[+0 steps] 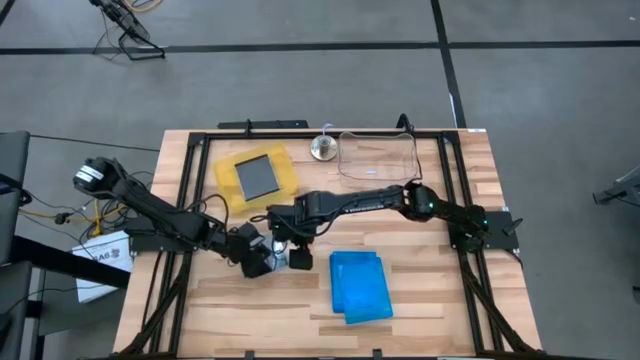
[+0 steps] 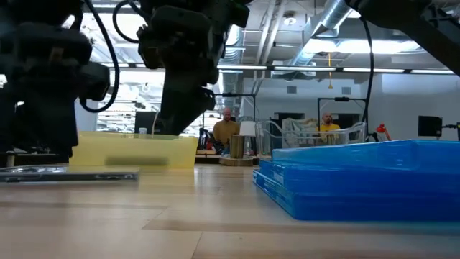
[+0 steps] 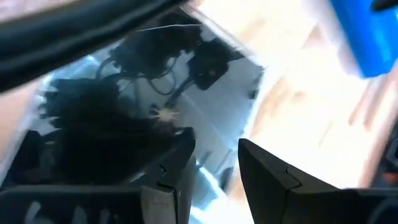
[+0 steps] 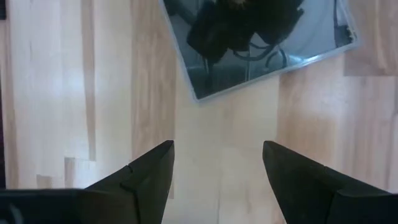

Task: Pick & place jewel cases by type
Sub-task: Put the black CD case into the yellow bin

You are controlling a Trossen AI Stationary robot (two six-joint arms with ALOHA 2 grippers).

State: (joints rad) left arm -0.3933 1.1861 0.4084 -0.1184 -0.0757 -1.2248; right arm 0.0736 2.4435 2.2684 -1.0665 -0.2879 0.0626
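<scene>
From above, I am bringing both arms in over the silver case (image 1: 290,257), which is lying flat on the table (image 1: 440,300) just beside the blue cases (image 1: 360,285); another silver case is sitting in the yellow tray (image 1: 285,180) beyond. At table height, that case (image 2: 68,173) is lying low. My left gripper (image 3: 216,168) is spread narrowly right at its edge, probably to lift it. My right gripper (image 4: 217,168) is hanging spread wide above, just short of it.
</scene>
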